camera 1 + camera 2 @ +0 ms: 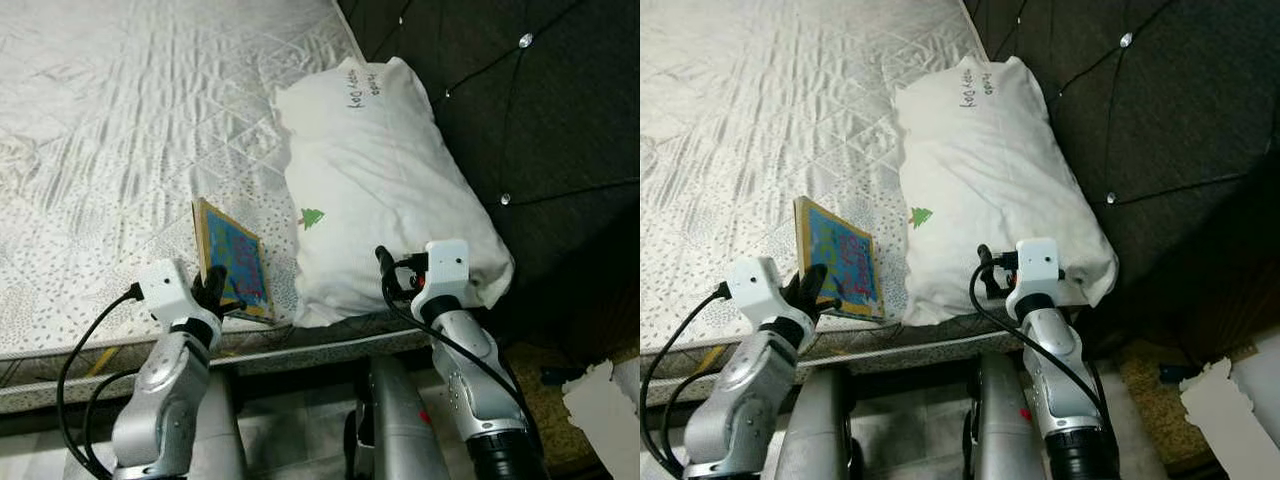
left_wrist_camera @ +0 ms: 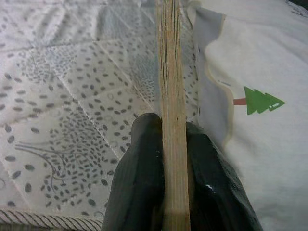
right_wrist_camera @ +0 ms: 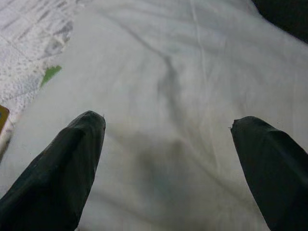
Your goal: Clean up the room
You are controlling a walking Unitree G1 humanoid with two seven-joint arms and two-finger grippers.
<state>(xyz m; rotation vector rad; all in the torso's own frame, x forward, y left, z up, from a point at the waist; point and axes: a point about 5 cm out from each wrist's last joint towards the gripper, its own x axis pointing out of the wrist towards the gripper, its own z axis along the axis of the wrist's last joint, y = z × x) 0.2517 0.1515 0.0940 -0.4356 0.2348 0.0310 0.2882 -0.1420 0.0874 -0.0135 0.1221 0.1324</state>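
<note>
Left end effector (image 2: 173,168) clamped on book; right end effector (image 3: 168,159) wide open, empty, over "Day"-lettered pillow (image 1: 385,180).

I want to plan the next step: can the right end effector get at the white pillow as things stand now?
Probably yes. The right end effector hangs open just over the near end of the white pillow, with nothing between them. The left end effector is shut on the book beside it, apart from that path.

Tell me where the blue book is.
The blue book stands on edge on the patterned mattress, near its front edge, clamped by the left tool, beside the white pillow.
</note>
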